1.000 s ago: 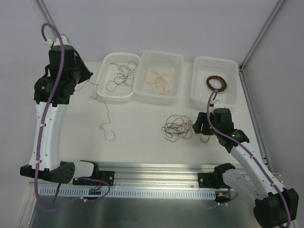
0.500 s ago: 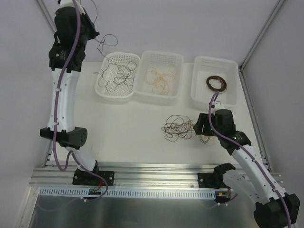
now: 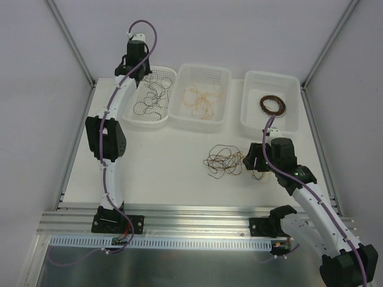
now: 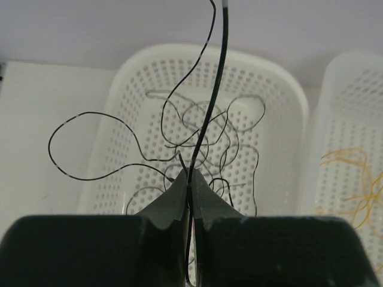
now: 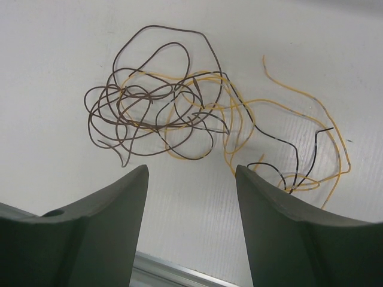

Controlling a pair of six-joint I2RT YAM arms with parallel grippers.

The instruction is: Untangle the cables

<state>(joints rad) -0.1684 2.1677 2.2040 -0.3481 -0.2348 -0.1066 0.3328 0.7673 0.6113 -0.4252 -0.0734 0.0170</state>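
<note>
Seen from above, three white baskets stand in a row along the far edge of the bench (image 3: 161,173). The left basket (image 3: 146,124) holds loose black cables (image 3: 152,95), the middle basket (image 3: 209,73) holds orange-yellow cables (image 3: 200,98), and the right basket (image 3: 281,84) holds a neatly wound dark-brown ring (image 3: 273,105). The left arm (image 3: 111,137) is stretched out toward the far left corner of the bench, its wrist above the far-left rim of the left basket. A tangle (image 3: 224,160) of brown, yellow and black cables lies on the bare bench right of centre, in front of the middle and right baskets. The right fingers (image 3: 254,162) hover just beside its right side. In the left wrist view, the left fingers (image 4: 175,194) are clenched on a single black cable (image 4: 209,107) that rises from their tips to the top edge. Behind it the left basket shows more black loops, and one loop (image 4: 60,128) hangs out past its left rim over the bench. In the right wrist view, the right fingers (image 5: 114,203) stand released and wide apart, grasping nothing. The tangle lies on the bench just beyond their tips, with brown loops (image 5: 137,110) bunched at the left, yellow strands (image 5: 272,100) spreading right, and a black strand (image 5: 281,140) threading through them.
</note>
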